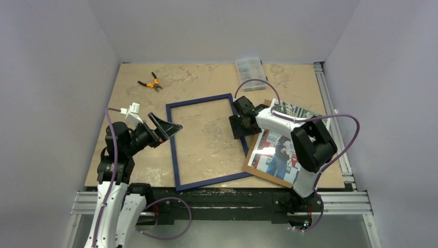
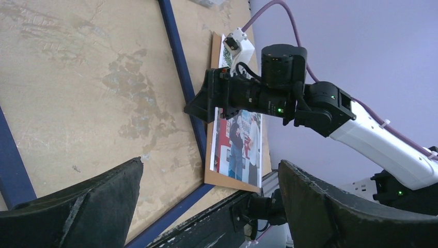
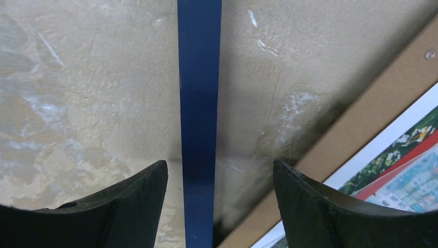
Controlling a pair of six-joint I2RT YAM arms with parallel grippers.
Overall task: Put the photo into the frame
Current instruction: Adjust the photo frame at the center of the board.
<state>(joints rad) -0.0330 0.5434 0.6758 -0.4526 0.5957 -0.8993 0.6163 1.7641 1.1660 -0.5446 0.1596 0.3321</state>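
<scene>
The frame (image 1: 173,155) lies flat on the table with its dark blue face up. The photo (image 1: 276,155) lies picture-up on a plain brown board (image 1: 264,173) to the frame's right, and the board's left edge overlaps the frame's right rail. My right gripper (image 1: 235,120) is open and hovers low over that right rail. In the right wrist view the blue rail (image 3: 199,103) runs straight between the fingers (image 3: 129,206), with the board (image 3: 361,129) and the photo (image 3: 413,170) at right. My left gripper (image 1: 168,126) is open and empty, raised over the frame's left rail.
Orange-handled pliers (image 1: 150,82) lie at the back left. A clear plastic box (image 1: 250,66) stands at the back middle. Aluminium rails (image 1: 330,103) edge the table's right and front sides. The left wrist view shows the right arm (image 2: 289,98) above the photo (image 2: 237,139).
</scene>
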